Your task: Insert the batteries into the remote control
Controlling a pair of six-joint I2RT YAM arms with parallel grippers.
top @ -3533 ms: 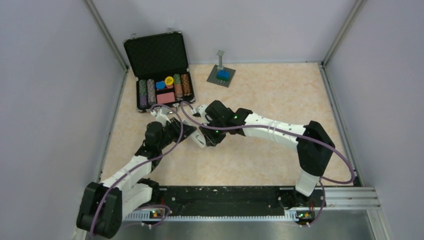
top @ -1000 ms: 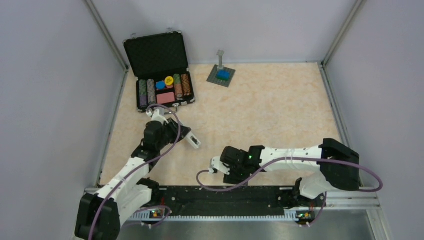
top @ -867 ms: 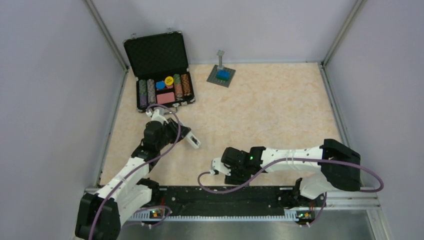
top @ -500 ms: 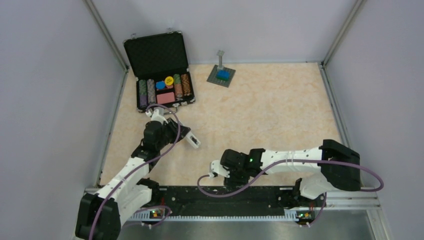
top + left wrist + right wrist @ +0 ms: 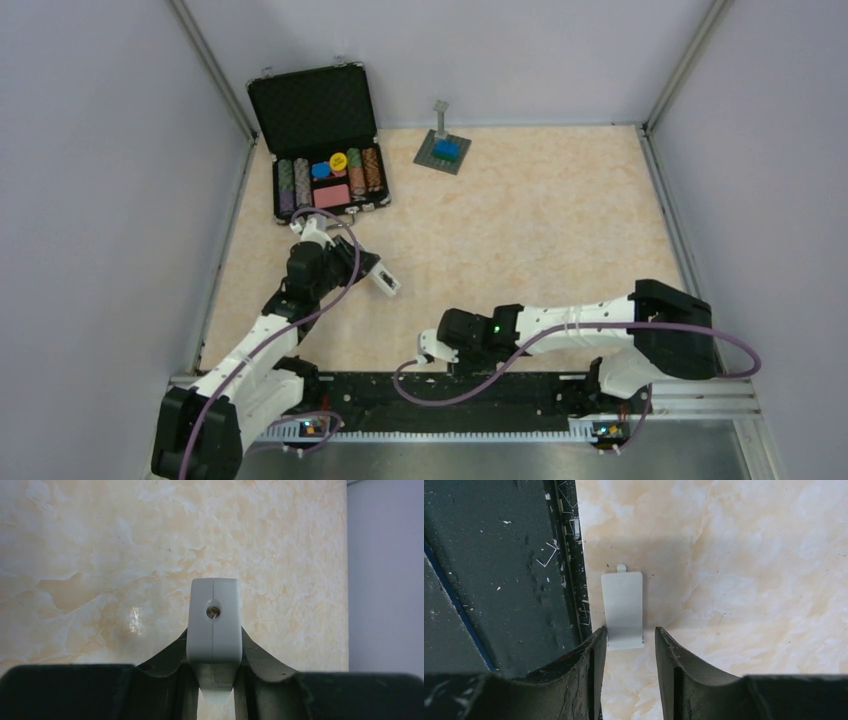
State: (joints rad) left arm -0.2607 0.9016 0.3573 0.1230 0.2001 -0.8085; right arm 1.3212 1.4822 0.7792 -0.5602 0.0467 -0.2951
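My left gripper (image 5: 366, 270) is shut on the white remote control (image 5: 386, 282) and holds it left of the table's middle. In the left wrist view the remote (image 5: 214, 622) shows end-on, pinched between the jaws of the left gripper (image 5: 214, 680), with a small hole in its end face. My right gripper (image 5: 428, 348) is low at the front edge, open. In the right wrist view the detached white cover plate (image 5: 623, 609) lies flat on the table, its near end just ahead of the open right gripper (image 5: 625, 641) and close to the left finger. No batteries are in view.
An open black case of poker chips (image 5: 325, 150) stands at the back left. A grey baseplate with a blue brick (image 5: 443, 150) is at the back centre. The black front rail (image 5: 499, 580) runs just left of the cover plate. Walls enclose the table.
My right arm has pulled away from the remote at the left gripper and come down to the front edge, creeping a little further left and nearer. The left arm holds still.
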